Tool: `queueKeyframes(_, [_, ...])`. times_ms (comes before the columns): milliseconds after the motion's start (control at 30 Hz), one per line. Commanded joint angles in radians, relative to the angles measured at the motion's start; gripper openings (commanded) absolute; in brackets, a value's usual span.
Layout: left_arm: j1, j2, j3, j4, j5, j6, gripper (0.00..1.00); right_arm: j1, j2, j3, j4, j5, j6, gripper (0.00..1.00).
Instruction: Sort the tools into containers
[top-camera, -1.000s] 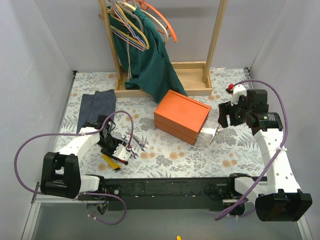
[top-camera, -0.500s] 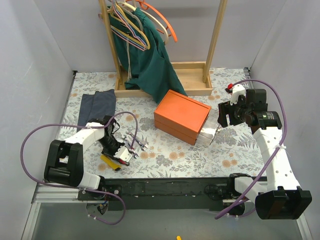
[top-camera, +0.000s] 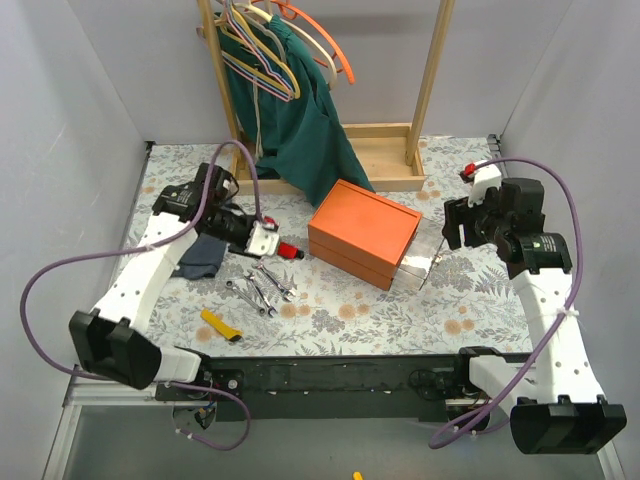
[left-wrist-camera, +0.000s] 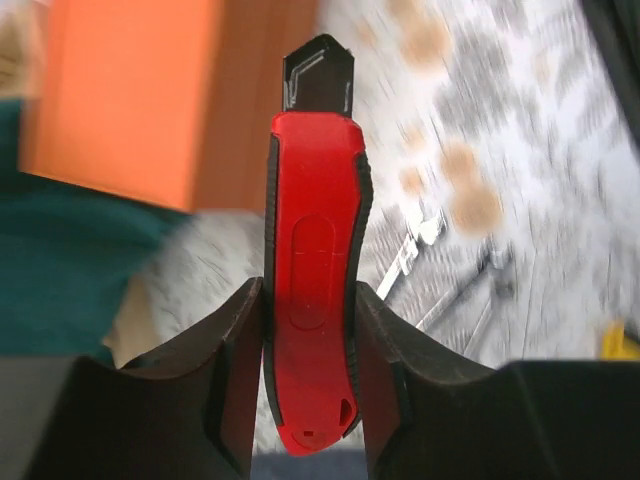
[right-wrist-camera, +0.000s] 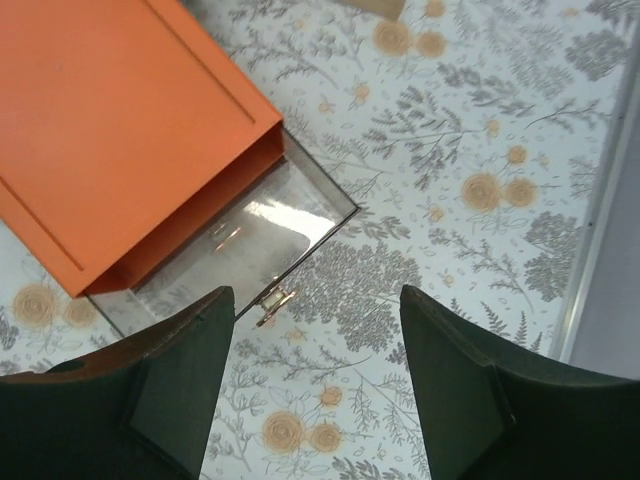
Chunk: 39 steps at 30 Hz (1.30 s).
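1. Left gripper (top-camera: 268, 243): claw clamped on a red-and-black tool (top-camera: 288, 250). In the left wrist view both fingers (left-wrist-camera: 235, 370) press against the red sides of the tool (left-wrist-camera: 312, 300), and its black tip points to the top of the frame. The background in that view is blurred.

2. Tool position: in the overhead view it is left of centre, just beside the left edge of the orange box (top-camera: 362, 232) and not in any drawer.

3. Right gripper (top-camera: 452, 232): claw apart and gripping nothing. In the right wrist view its fingers (right-wrist-camera: 170, 385) frame bare floral table covering (right-wrist-camera: 470, 240) at the bottom of the frame.

4. Container: one clear drawer (top-camera: 420, 265) is pulled out of the right end of the box. In the right wrist view the drawer (right-wrist-camera: 240, 250) lies at centre left, below the orange box (right-wrist-camera: 120, 130). I cannot tell its contents because of glare.

5. Other tools: a cluster of silver wrenches (top-camera: 262, 288) lies on the table (top-camera: 350, 310), below the held tool. A yellow-handled tool (top-camera: 221, 325) lies at lower left, apart from the wrenches.

6. Other items: a dark cloth (top-camera: 203, 257) lies partly under the left arm. A wooden clothes rack (top-camera: 385, 155) with a green garment (top-camera: 300, 120) stands at top centre
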<state>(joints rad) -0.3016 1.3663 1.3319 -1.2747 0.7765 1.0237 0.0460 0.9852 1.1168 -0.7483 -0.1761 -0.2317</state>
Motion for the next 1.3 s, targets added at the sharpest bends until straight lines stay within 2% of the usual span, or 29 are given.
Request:
queueKeyframes(0, [-0.071, -0.067, 0.095, 0.347, 0.397, -0.673, 0.0, -0.008, -0.03, 0.032, 0.096, 0.13, 0.066, 0.75])
queueKeyframes(33, [-0.095, -0.064, 0.093, 0.584, 0.403, -0.82, 0.0, -0.023, -0.026, 0.031, 0.101, 0.15, 0.075, 0.75])
queueKeyframes(67, [-0.112, -0.049, 0.092, 0.694, 0.403, -0.935, 0.0, -0.031, -0.019, 0.025, 0.102, 0.17, 0.078, 0.75])
queueKeyframes(100, [-0.134, -0.033, 0.098, 0.798, 0.394, -1.176, 0.0, -0.035, -0.014, 0.021, 0.101, 0.17, 0.094, 0.75])
queueKeyframes(133, [-0.187, -0.017, 0.105, 0.969, 0.354, -1.27, 0.0, -0.064, -0.007, 0.021, 0.099, 0.205, 0.097, 0.75])
queueKeyframes(167, [-0.217, 0.002, 0.121, 1.035, 0.325, -1.345, 0.0, -0.073, -0.003, 0.018, 0.096, 0.216, 0.101, 0.75])
queueKeyframes(200, [-0.246, 0.052, 0.147, 1.098, 0.29, -1.522, 0.0, -0.081, 0.0, 0.018, 0.095, 0.222, 0.104, 0.75])
queueKeyframes(233, [-0.302, 0.078, 0.165, 1.199, 0.208, -1.592, 0.0, -0.096, 0.007, 0.018, 0.093, 0.225, 0.109, 0.75])
queueKeyframes(300, [-0.362, 0.191, 0.223, 1.226, 0.103, -1.713, 0.0, -0.106, 0.01, 0.008, 0.093, 0.24, 0.112, 0.75])
queueKeyframes(333, [-0.425, 0.255, 0.357, 1.153, 0.01, -1.817, 0.0, -0.11, 0.01, 0.003, 0.093, 0.242, 0.121, 0.75])
queueKeyframes(367, [-0.45, 0.322, 0.447, 1.084, -0.055, -1.849, 0.0, -0.113, 0.012, -0.003, 0.111, 0.242, 0.127, 0.75])
queueKeyframes(400, [-0.471, 0.391, 0.557, 1.013, -0.056, -1.879, 0.0, -0.115, 0.006, -0.027, 0.13, 0.228, 0.134, 0.75])
queueKeyframes(433, [-0.499, 0.536, 0.714, 0.911, -0.052, -1.997, 0.0, -0.115, -0.002, -0.04, 0.147, 0.218, 0.137, 0.75])
queueKeyframes(500, [-0.525, 0.588, 0.727, 0.916, -0.129, -2.067, 0.0, -0.117, 0.004, -0.049, 0.167, 0.207, 0.149, 0.75])
queueKeyframes(533, [-0.569, 0.573, 0.661, 0.969, -0.173, -2.046, 0.0, -0.118, 0.013, -0.045, 0.167, 0.211, 0.147, 0.74])
queueKeyframes(567, [-0.588, 0.573, 0.647, 0.985, -0.272, -2.023, 0.0, -0.12, 0.018, -0.04, 0.165, 0.23, 0.143, 0.75])
queueKeyframes(600, [-0.599, 0.583, 0.647, 0.991, -0.307, -2.044, 0.0, -0.118, 0.021, -0.037, 0.167, 0.237, 0.141, 0.75])
queueKeyframes(667, [-0.611, 0.629, 0.655, 0.982, -0.35, -2.126, 0.0, -0.118, 0.023, -0.032, 0.173, 0.247, 0.134, 0.75])
queueKeyframes(800, [-0.656, 0.655, 0.633, 0.94, -0.529, -2.134, 0.0, -0.121, 0.013, -0.038, 0.187, 0.244, 0.14, 0.75])
queueKeyframes(967, [-0.673, 0.682, 0.601, 0.931, -0.591, -2.165, 0.0, -0.121, -0.016, -0.081, 0.196, 0.24, 0.144, 0.75])
queueKeyframes(1100, [-0.671, 0.68, 0.587, 0.917, -0.628, -2.17, 0.47, -0.121, -0.031, -0.11, 0.198, 0.237, 0.15, 0.75])
queueKeyframes(1133, [-0.673, 0.677, 0.59, 0.92, -0.613, -2.156, 0.61, -0.121, -0.034, -0.114, 0.198, 0.234, 0.155, 0.75])
queueKeyframes(1233, [-0.669, 0.663, 0.625, 0.931, -0.565, -2.089, 0.78, -0.121, -0.031, -0.121, 0.204, 0.233, 0.16, 0.75])
queueKeyframes(1267, [-0.668, 0.654, 0.632, 0.936, -0.542, -2.069, 0.8, -0.121, -0.03, -0.12, 0.204, 0.231, 0.161, 0.75])
